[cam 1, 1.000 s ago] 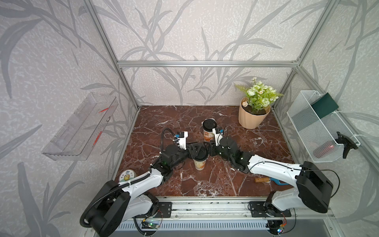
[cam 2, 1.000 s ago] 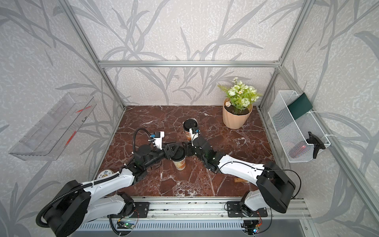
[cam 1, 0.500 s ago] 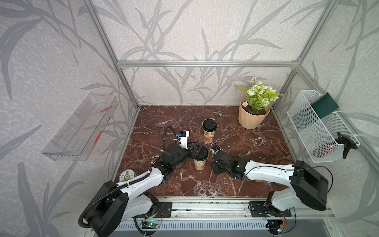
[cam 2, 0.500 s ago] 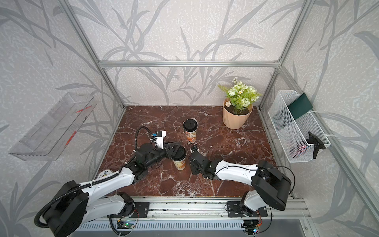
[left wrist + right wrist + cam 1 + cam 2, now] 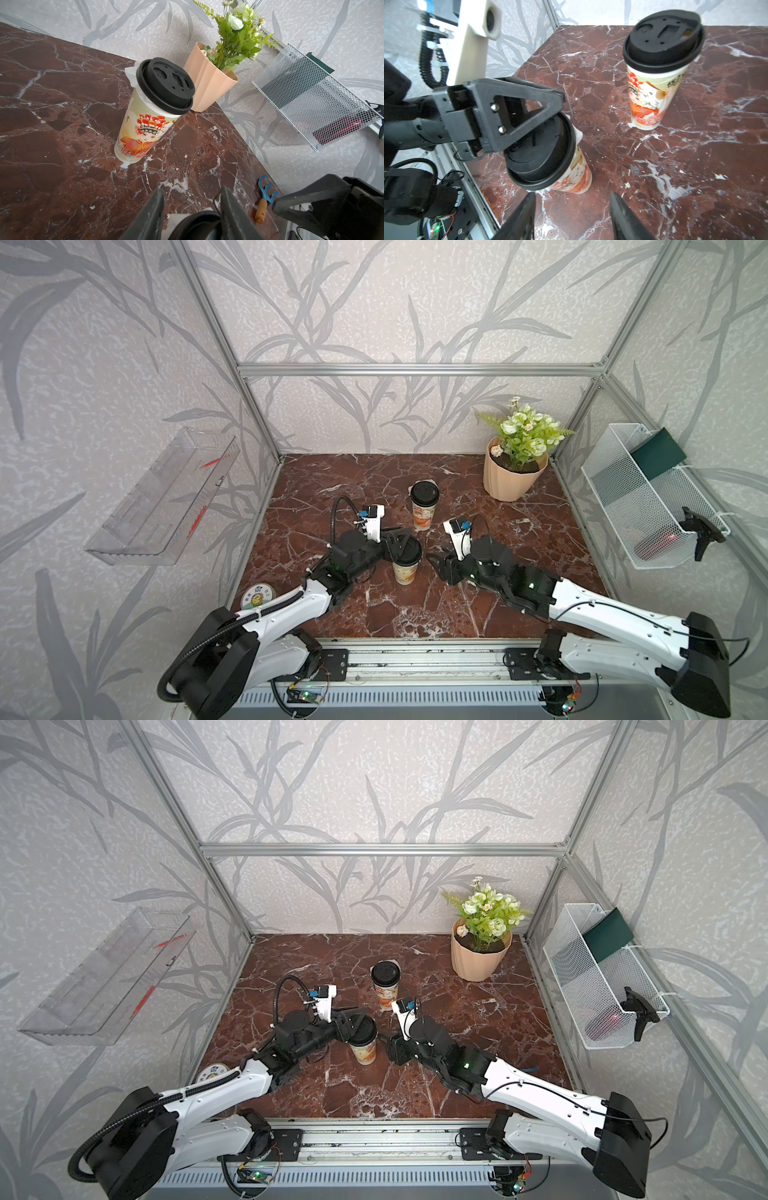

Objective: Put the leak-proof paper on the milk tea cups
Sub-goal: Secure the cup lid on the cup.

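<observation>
Two milk tea cups stand on the marble, each with a black lid on it. The far cup (image 5: 424, 510) (image 5: 143, 133) stands alone. Leak-proof paper (image 5: 130, 72) pokes out white from under its lid. The near cup (image 5: 405, 570) (image 5: 571, 174) also shows a paper edge (image 5: 578, 136) under its tilted black lid (image 5: 544, 153). My left gripper (image 5: 404, 544) (image 5: 192, 191) reaches over that lid, shut on its raised top. Right of the near cup, my right gripper (image 5: 435, 561) (image 5: 572, 196) is low, open and empty.
A peach plant pot (image 5: 513, 483) stands at the back right. A white wire basket (image 5: 648, 497) hangs on the right wall and a clear shelf (image 5: 162, 497) on the left. A small blue rake (image 5: 265, 199) lies near the front right. A round tin (image 5: 258, 595) sits front left.
My right gripper has left the near cup's lid, drawn back toward the front beside the near cup, and opened wider. The left gripper has stayed on the near cup's lid.
</observation>
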### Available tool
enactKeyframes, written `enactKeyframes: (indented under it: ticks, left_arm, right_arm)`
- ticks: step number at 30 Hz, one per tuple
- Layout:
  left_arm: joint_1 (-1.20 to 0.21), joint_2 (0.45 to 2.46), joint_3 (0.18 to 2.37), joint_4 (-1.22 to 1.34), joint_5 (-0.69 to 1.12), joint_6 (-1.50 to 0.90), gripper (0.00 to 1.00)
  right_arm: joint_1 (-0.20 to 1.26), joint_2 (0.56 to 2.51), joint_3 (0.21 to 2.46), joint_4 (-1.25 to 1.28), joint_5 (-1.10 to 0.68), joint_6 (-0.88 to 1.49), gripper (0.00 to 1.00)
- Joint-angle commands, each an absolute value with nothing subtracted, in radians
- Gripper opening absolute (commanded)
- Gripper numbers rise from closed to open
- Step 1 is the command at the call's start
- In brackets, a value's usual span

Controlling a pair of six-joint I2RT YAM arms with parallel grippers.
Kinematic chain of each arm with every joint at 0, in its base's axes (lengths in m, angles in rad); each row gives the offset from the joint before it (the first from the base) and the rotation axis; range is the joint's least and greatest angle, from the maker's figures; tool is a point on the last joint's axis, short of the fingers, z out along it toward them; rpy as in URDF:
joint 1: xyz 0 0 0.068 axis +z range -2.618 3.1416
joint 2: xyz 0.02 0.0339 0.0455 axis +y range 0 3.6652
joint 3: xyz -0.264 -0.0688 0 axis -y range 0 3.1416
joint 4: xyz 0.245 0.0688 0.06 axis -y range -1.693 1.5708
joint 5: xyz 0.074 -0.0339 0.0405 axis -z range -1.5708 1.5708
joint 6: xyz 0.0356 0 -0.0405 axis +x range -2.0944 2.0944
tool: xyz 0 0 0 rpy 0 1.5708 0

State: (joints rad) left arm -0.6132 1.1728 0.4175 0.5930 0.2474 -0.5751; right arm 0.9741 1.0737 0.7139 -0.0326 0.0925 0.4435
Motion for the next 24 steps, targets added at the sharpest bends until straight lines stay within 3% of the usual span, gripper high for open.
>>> enactKeyframes:
  ticks: [1,15,24]
  left_arm:
    - [-0.620,1.258,0.313,0.123,0.221,-0.489,0.44]
    - [-0.632,1.295,0.323,0.132,0.224,-0.478,0.44]
    - [-0.646,1.321,0.327,0.142,0.230,-0.475,0.42]
  right_arm:
    - [0.972,1.154,0.758,0.037,0.009,0.433,0.58]
    - [0.972,1.280,0.693,0.054,0.130,0.493,0.51]
    - [0.974,1.356,0.610,0.064,0.082,0.579,0.44]
